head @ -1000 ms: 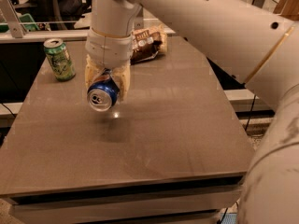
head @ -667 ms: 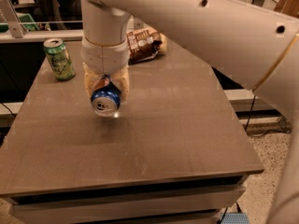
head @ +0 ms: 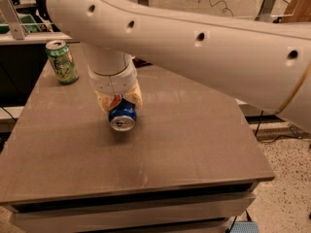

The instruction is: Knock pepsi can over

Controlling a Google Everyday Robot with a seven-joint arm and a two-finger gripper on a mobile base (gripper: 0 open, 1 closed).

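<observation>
The pepsi can (head: 122, 117) is dark blue and lies on its side, its silver top facing the camera, at or just above the table top (head: 194, 130). My gripper (head: 119, 103) hangs from the white wrist straight above it. Its tan fingers (head: 103, 102) sit on either side of the can's body and are closed on it. The large white arm crosses the whole top of the view.
A green can (head: 62, 62) stands upright at the table's back left corner. The table's front edge and right edge drop to a speckled floor (head: 291, 178). A counter with a green bin (head: 29, 22) lies behind.
The gripper has moved lower and slightly right with the pepsi can in it, bringing the can down to the table. The arm now hides the snack bag at the back.
</observation>
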